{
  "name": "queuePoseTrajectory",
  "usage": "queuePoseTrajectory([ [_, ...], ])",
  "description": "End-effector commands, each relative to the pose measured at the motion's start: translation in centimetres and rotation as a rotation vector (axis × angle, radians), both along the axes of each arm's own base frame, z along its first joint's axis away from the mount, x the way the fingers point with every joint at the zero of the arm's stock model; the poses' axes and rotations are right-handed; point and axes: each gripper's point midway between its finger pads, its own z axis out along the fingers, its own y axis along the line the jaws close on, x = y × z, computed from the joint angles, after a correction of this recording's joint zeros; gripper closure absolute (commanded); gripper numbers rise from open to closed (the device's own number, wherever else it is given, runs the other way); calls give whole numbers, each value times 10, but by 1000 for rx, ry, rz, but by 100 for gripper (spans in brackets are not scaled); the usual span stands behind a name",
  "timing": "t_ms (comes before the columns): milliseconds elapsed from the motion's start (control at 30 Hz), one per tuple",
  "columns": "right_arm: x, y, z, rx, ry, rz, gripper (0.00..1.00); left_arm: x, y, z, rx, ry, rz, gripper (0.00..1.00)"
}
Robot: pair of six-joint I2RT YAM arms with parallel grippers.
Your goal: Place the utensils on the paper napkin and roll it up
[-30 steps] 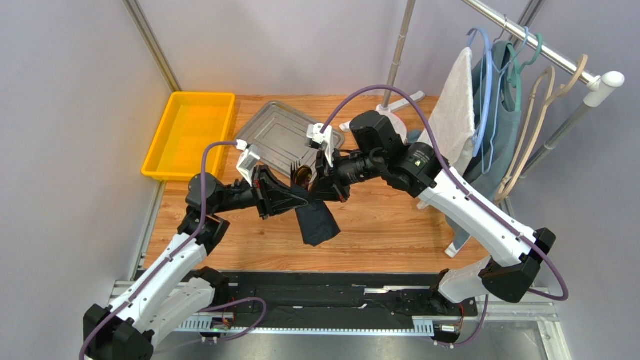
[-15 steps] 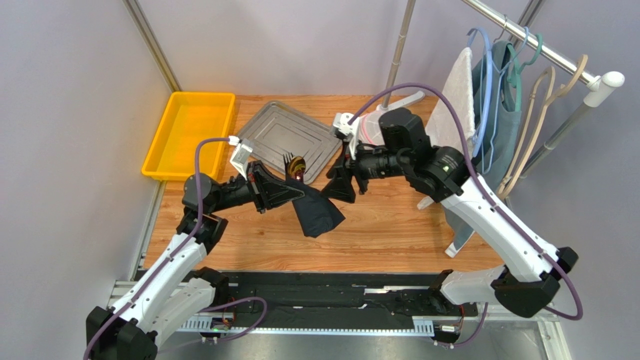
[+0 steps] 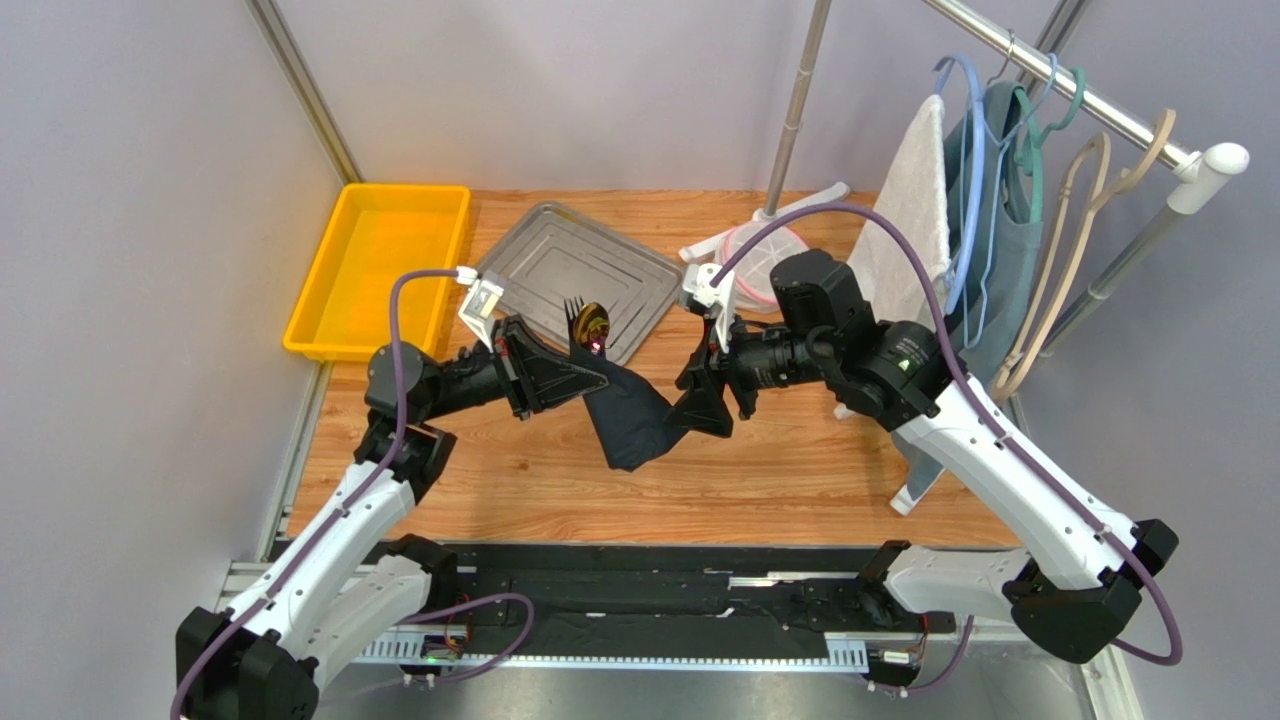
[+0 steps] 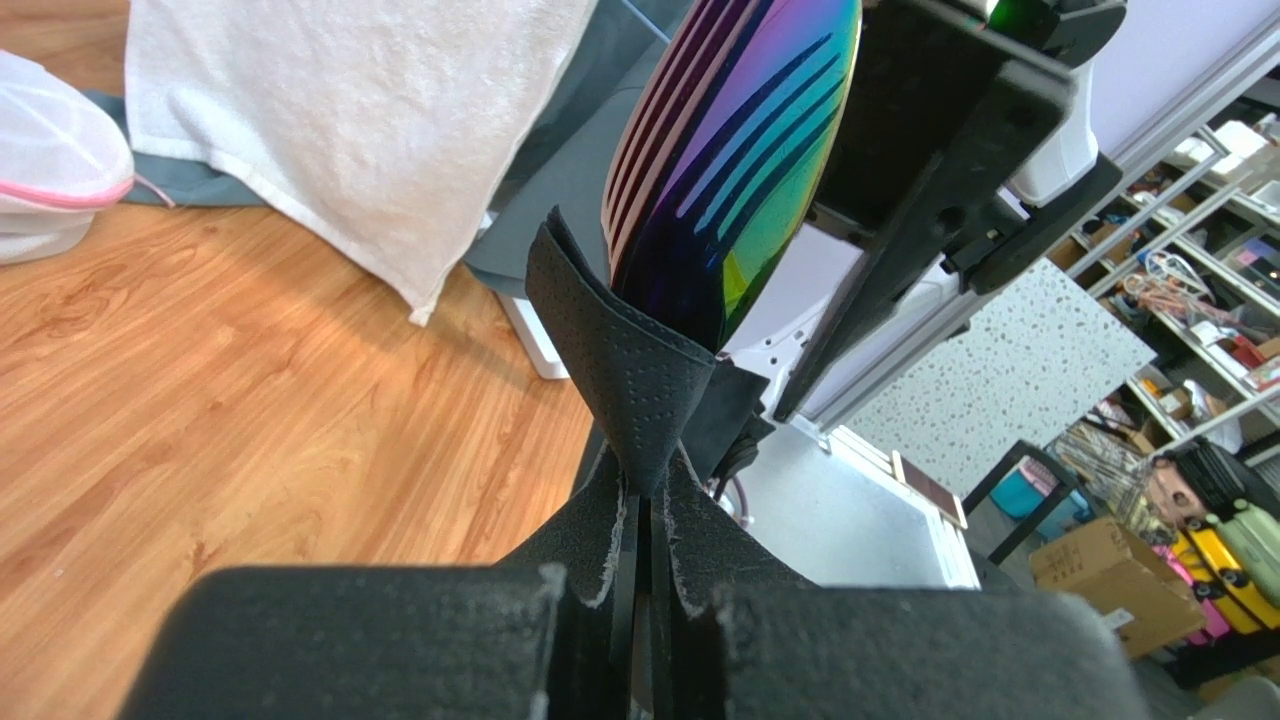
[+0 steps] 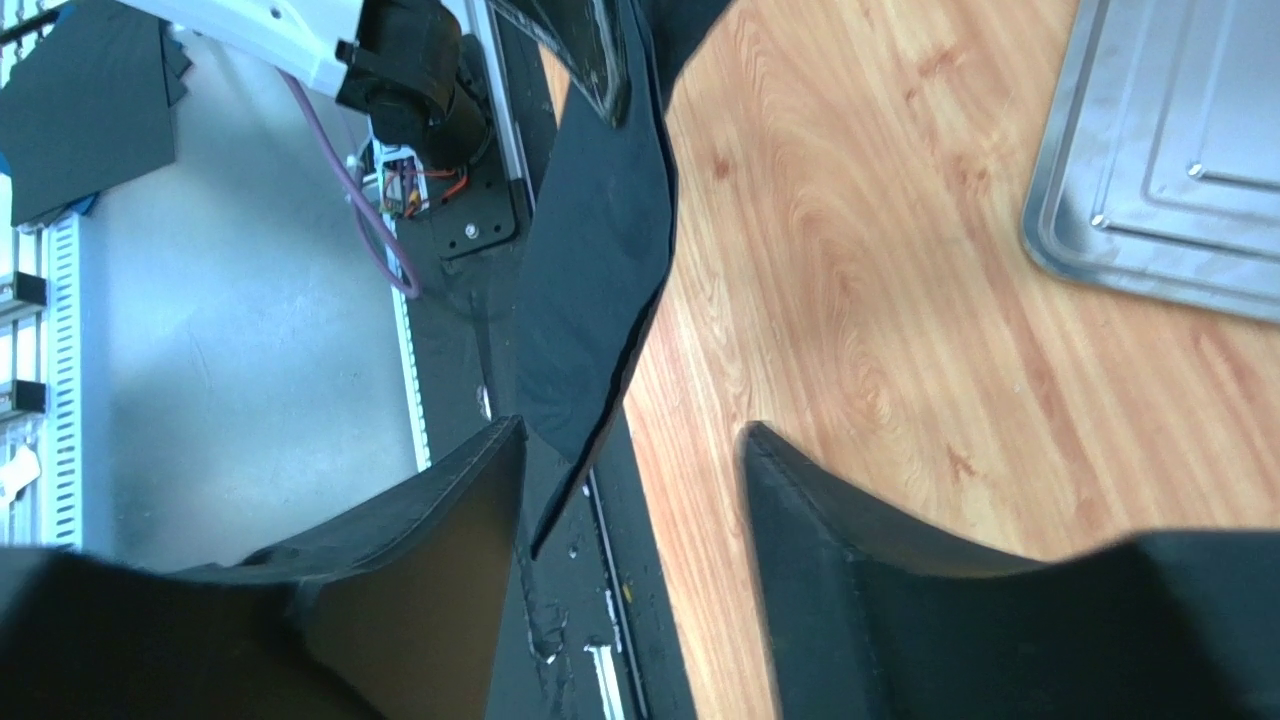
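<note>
Black paper napkin released by right gripper, now apart.

We see on the left arm and on the right arm smooth white shells between round black joints, a thin purple cable that runs up to a white camera bracket at each wrist, and black, matte, wedge-shaped fingers.
</note>
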Motion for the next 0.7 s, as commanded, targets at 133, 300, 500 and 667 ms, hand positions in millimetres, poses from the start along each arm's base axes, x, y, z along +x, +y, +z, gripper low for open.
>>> queuePoseTrajectory([
  [133,2,-6,-6,-17,-49,13,78,-9,3,38,-52,-100,-14,100],
  [300,11,-6,-10,-36,-77,14,100,-16,4,46,-62,-113,-45,100],
  [500,23,6,-26,-48,-55,44,100,-29,2,63,-83,-119,-103,100],
  [667,28,24,-26,0,-31,89,100,-35,-1,78,-108,-128,-128,100],
])
